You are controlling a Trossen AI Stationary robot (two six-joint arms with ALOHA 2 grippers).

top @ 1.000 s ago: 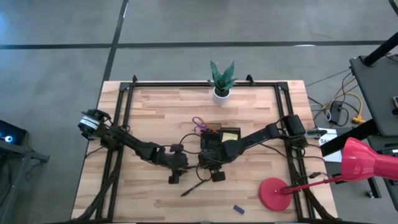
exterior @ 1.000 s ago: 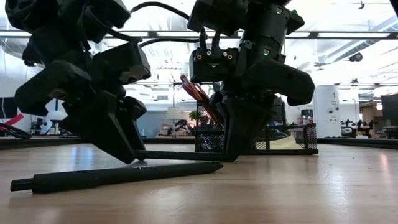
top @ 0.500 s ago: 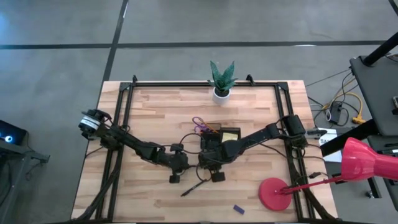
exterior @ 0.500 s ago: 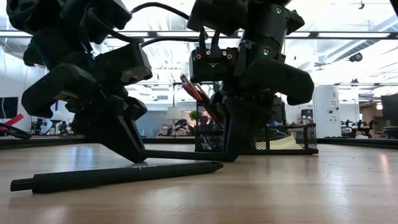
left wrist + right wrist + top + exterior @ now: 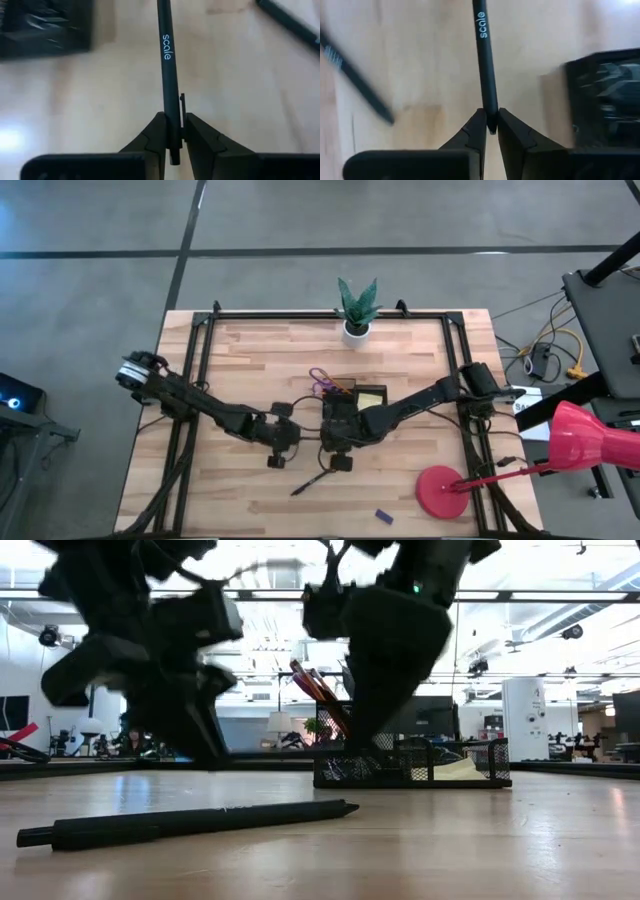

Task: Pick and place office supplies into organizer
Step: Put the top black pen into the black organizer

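Observation:
A black pen with "scale" printed on it (image 5: 167,55) hangs between my two grippers, just in front of the black mesh organizer (image 5: 355,400). My left gripper (image 5: 284,442) is shut on one end and my right gripper (image 5: 330,445) on the other. A second black pen (image 5: 312,480) lies flat on the table nearer the front edge. Purple scissors (image 5: 320,377), orange pens (image 5: 318,695) and a yellow sticky-note pad (image 5: 371,396) are in or at the organizer. A small blue block (image 5: 382,516) lies near the front edge. My left gripper pinches the pen's clip end (image 5: 173,107) between its two fingers (image 5: 156,135). The fingers slant down from the table's left and run along the pen. My right gripper pinches the pen's other, tapered end (image 5: 491,105) between its two fingers (image 5: 480,127). These fingers slant down from the table's right and also run along the pen. The pen is off the table.
A white pot with a green plant (image 5: 357,310) stands at the far edge. A red lamp with a round base (image 5: 445,492) stands at the front right. Bare wood lies to the left and along the front.
Both grippers have gone up, away from the table top. The pen that lay on the wood between them has gone up with them. The second pen has stayed where it was.

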